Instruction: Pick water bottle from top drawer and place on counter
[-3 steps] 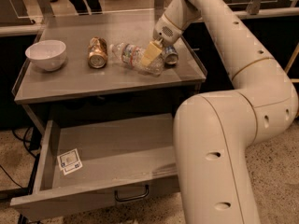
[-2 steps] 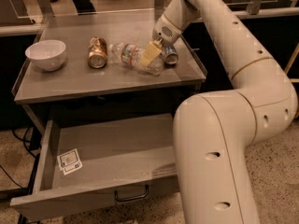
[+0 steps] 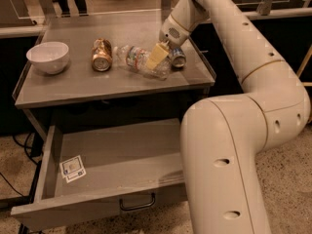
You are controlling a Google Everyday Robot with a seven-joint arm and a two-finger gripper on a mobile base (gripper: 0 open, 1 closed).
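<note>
On the counter [image 3: 73, 84], at the gripper [image 3: 157, 56] — water bottle [image 3: 134, 57], clear, ribbed.

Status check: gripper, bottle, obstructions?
Gripper at the small clear ribbed plastic water bottle. Bottle lying on its side on the flat grey metal counter; wide grey top drawer open. Gold can and blue-silver can flank the bottle.

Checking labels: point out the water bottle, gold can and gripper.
water bottle [image 3: 131, 57], camera view, on its label band.
gold can [image 3: 101, 53], camera view, middle of its body.
gripper [image 3: 156, 58], camera view, between its fingertips, over the water bottle's right end on the counter [image 3: 73, 89].
</note>
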